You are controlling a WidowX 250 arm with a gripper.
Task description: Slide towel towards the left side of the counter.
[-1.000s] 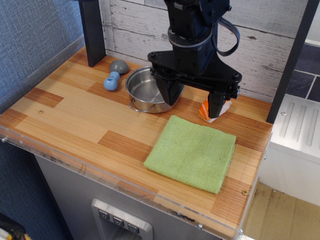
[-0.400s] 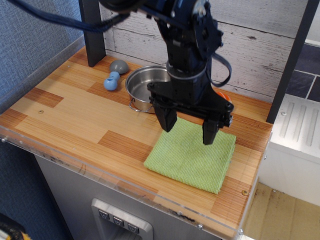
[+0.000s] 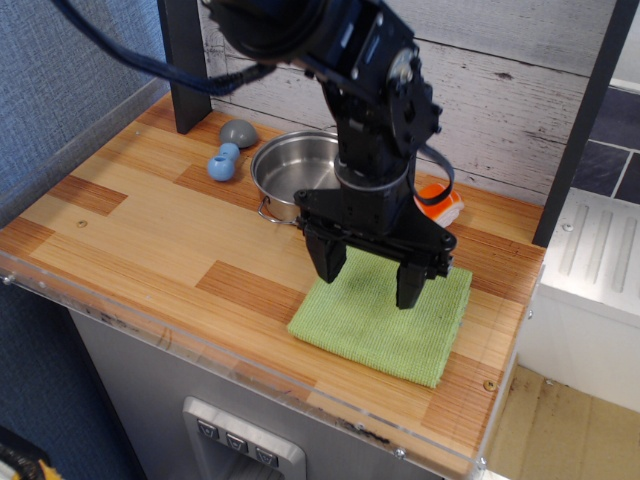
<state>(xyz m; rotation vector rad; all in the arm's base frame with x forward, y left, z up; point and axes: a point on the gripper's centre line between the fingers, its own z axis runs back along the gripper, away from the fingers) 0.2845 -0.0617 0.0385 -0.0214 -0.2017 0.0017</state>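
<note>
The light green towel point(image 3: 375, 330) lies flat on the right part of the wood-plank counter point(image 3: 150, 230), near the front edge. My black gripper point(image 3: 367, 283) hangs over the towel's middle, fingers spread wide and pointing down, with nothing between them. The left fingertip point(image 3: 328, 270) is near the towel's back left edge and the right fingertip point(image 3: 408, 294) is over its middle right. I cannot tell whether the tips touch the cloth. The arm hides the towel's back part.
A steel pot point(image 3: 290, 178) stands behind the towel. A blue dumbbell-shaped toy point(image 3: 222, 161) and a grey dome point(image 3: 238, 131) lie to the pot's left. An orange and white object point(image 3: 440, 206) sits at the back right. A dark post point(image 3: 186, 62) stands at the back left.
My gripper has come straight down to low over the towel's middle. It stays open. The towel has not moved.
</note>
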